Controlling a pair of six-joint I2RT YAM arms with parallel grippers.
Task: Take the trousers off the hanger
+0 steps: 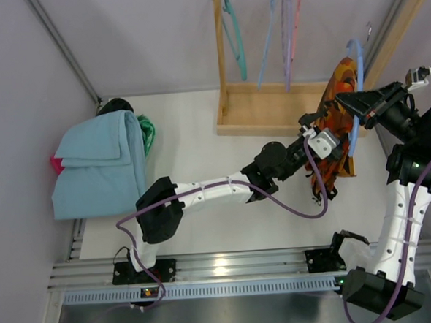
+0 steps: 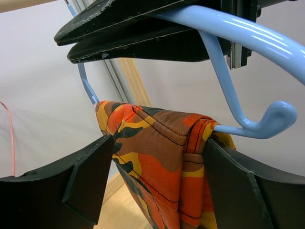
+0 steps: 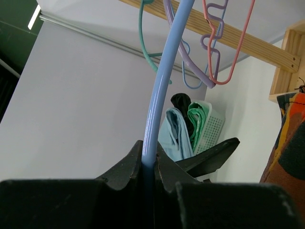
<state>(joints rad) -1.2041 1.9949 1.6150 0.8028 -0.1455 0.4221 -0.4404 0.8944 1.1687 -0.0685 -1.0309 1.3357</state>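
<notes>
Orange camouflage-print fabric trousers are draped over the lower bar of a light-blue plastic hanger. They are at the right side of the white table, by the right end of the wooden rack.

The hanger is clamped between the closed fingers of the right end effector and is held up off the table. In the right wrist view the blue rod is seen running straight up out of the pinched jaws.

The left end effector is reached across from the left and is set at the folded top of the trousers. Its fingers are spread apart, one on each side of the fold where it is hung over the bar. The fabric is seen just beside the right-hand finger; contact cannot be confirmed. The hooked end of the bar is seen sticking out past the fold.

Elsewhere:
- A light-blue folded cloth is laid at the far left of the table.
- A white perforated plastic basket with green and black fabric inside is seen next to it.
- A teal plastic hanger is hung on the rack.
</notes>
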